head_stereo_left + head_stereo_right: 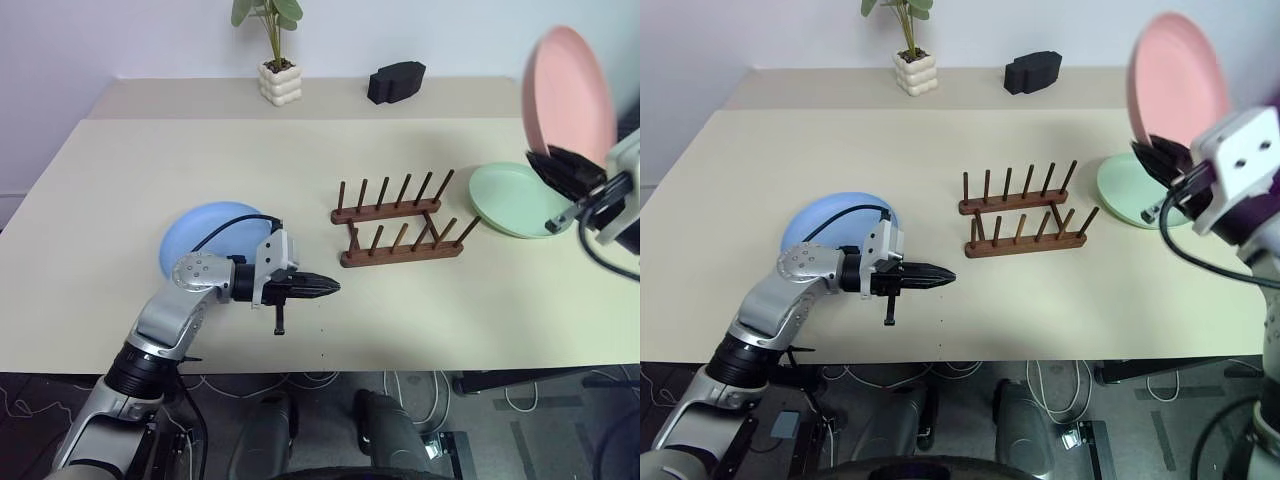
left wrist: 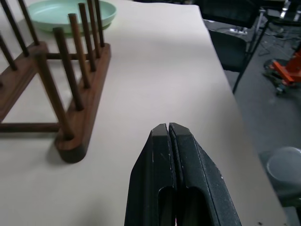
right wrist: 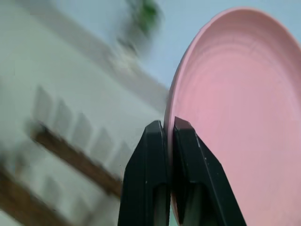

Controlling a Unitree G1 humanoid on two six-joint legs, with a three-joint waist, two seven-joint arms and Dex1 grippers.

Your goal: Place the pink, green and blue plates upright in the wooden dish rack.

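Pink plate (image 1: 1175, 75) held upright and clear of the table (image 1: 120, 190), well to the right of the wooden dish rack (image 1: 398, 232) and higher than its pegs, rim pinched between the two black fingers of the right gripper (image 3: 169, 128). Seen nearly face-on from the right wrist, fingers (image 3: 149, 155) clamped tight on the lower rim, the plate's hollow face turned to one side.

Green plate (image 1: 512, 200) flat on the table just right of the rack, close to its peg ends but not touching, directly beneath the raised pink one. Blue plate (image 1: 208, 238) flat on the table well to the left of the rack, partly hidden behind the left arm.

Rack itself empty, dark brown, two rails of upright pegs joined by crossbars, standing near the middle of the table.

Left gripper (image 1: 330, 288) low over the table in front of and left of the rack, pointing right, past the front of the rack's near rail, fingers (image 2: 160, 179) pressed together with nothing between them, apart from the rack's end.

Behind the rack, at the far edge: potted plant (image 1: 278, 62) in a white pot, and to its right a black object (image 1: 396, 82).
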